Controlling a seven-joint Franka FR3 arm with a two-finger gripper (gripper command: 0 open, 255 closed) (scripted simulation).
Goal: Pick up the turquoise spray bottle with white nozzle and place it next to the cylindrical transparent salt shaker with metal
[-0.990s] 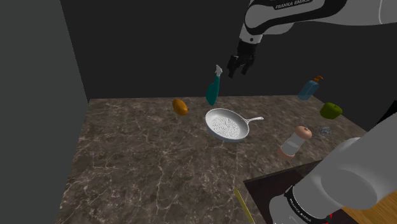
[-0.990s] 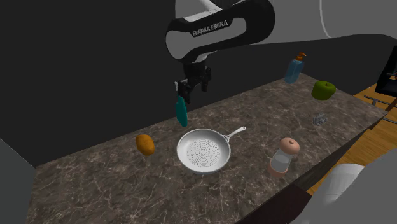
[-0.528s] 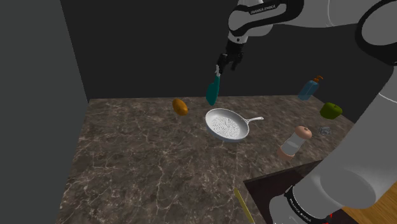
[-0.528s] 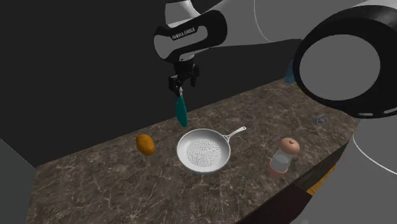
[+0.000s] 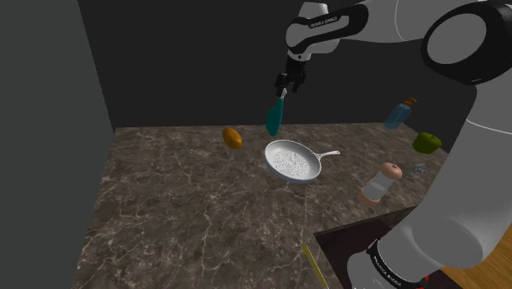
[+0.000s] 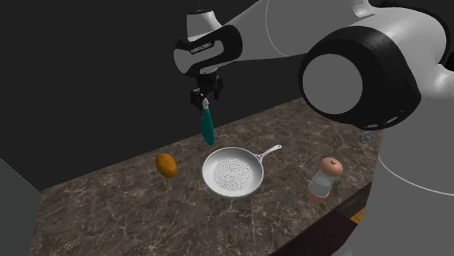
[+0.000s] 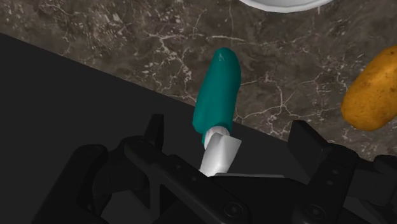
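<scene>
Arm reaching high across the counter point(image 5: 189, 213), gripper point(image 5: 281, 86) pointing down over the spray bottle point(image 5: 273, 117).
Its fingers stand apart on either side of the white nozzle without touching it. The bottle stands at the counter's back edge, behind the pan point(image 5: 292, 160) and well apart from the salt shaker point(image 5: 378, 182).

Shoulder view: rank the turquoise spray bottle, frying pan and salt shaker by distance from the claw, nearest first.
1. The turquoise spray bottle, directly under the claw.
2. The frying pan, mid-counter.
3. The salt shaker, toward the view's right.
</scene>
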